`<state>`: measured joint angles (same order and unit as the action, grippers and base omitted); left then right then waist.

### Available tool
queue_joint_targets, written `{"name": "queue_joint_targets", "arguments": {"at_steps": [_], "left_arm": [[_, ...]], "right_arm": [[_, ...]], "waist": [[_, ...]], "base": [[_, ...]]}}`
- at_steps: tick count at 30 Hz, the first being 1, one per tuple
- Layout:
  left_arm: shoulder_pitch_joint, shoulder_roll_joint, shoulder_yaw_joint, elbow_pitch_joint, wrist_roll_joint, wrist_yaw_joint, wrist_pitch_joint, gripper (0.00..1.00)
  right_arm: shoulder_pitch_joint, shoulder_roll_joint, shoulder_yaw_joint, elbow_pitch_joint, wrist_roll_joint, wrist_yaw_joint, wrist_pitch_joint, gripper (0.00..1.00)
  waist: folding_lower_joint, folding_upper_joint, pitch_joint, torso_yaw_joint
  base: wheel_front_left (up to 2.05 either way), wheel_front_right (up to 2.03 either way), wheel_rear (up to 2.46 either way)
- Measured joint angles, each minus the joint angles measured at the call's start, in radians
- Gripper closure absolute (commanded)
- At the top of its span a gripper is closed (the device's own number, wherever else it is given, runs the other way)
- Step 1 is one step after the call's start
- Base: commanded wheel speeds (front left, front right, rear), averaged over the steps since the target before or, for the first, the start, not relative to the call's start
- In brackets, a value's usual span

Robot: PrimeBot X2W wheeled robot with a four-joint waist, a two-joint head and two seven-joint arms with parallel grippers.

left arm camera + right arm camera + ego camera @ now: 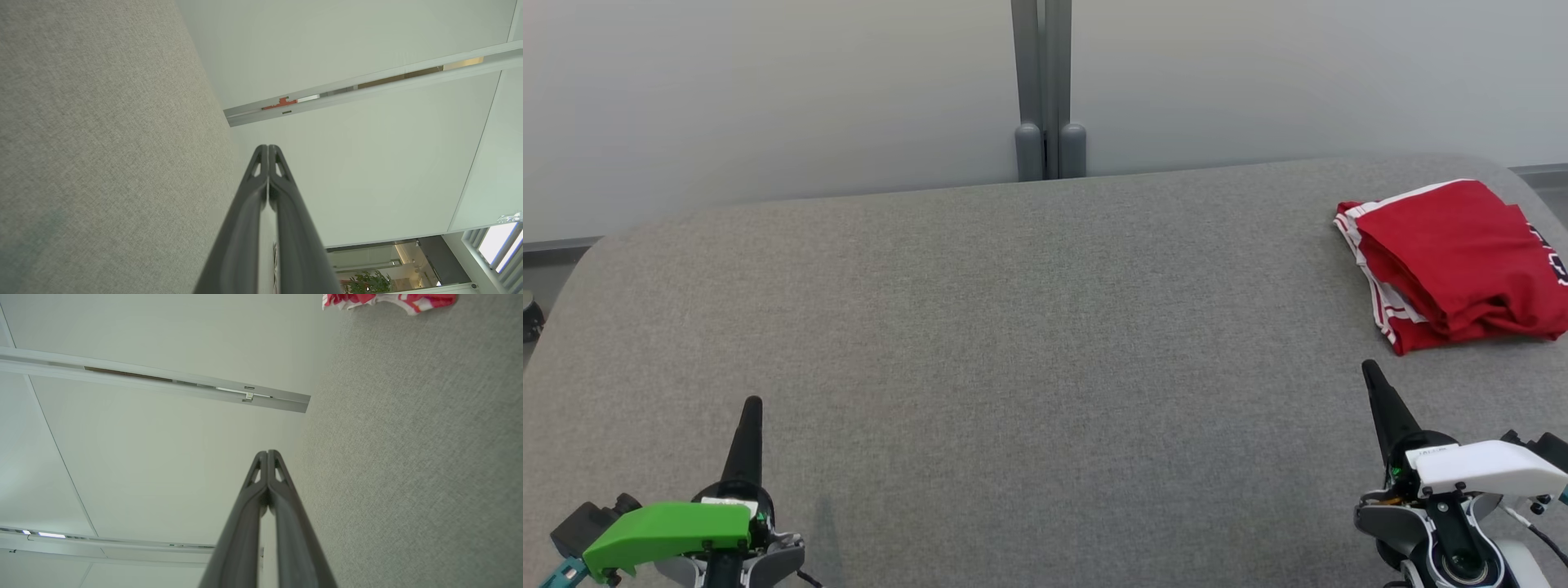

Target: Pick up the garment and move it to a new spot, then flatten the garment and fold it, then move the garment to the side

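— What's the left gripper [752, 406] doing, down in the lower left?

— Its fingers are pressed together on nothing. It's parked over the grey padded surface [1013, 327], well apart from the cloth.

— And the middle?

— Bare grey from the near edge to the far one, so there's plenty of room to work.

— Then where's the garment [1454, 261]?

— It's a red bundle at the right, folded by the look of it, and cut off by the frame's right edge, so I can't call its long axis. Its white-striped edge faces the middle.

— Which arm is nearer?

— The right gripper [1370, 371], easily. It's clenched and empty too, in the lower right, with the garment just above its tip and slightly to the right. From its own wrist the cloth [388, 299] peeks in at the top.

— Much left to do?

— I'd guess little. It looks already set aside.
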<state>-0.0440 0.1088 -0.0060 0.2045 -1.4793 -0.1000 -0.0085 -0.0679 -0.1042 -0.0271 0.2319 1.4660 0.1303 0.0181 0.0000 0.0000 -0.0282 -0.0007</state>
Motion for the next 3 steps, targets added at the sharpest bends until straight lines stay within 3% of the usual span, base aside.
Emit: {"name": "queue_joint_targets", "arguments": {"at_steps": [3], "left_arm": [[-0.006, 0.001, 0.002, 0.003, -0.025, -0.003, 0.006, 1.00]], "right_arm": [[-0.004, 0.001, -0.003, 0.002, 0.021, 0.000, 0.007, 1.00]], "waist": [[0.0000, 0.0000, 0.003, 0.000]], "base": [[0.00, 0.00, 0.00]]}}
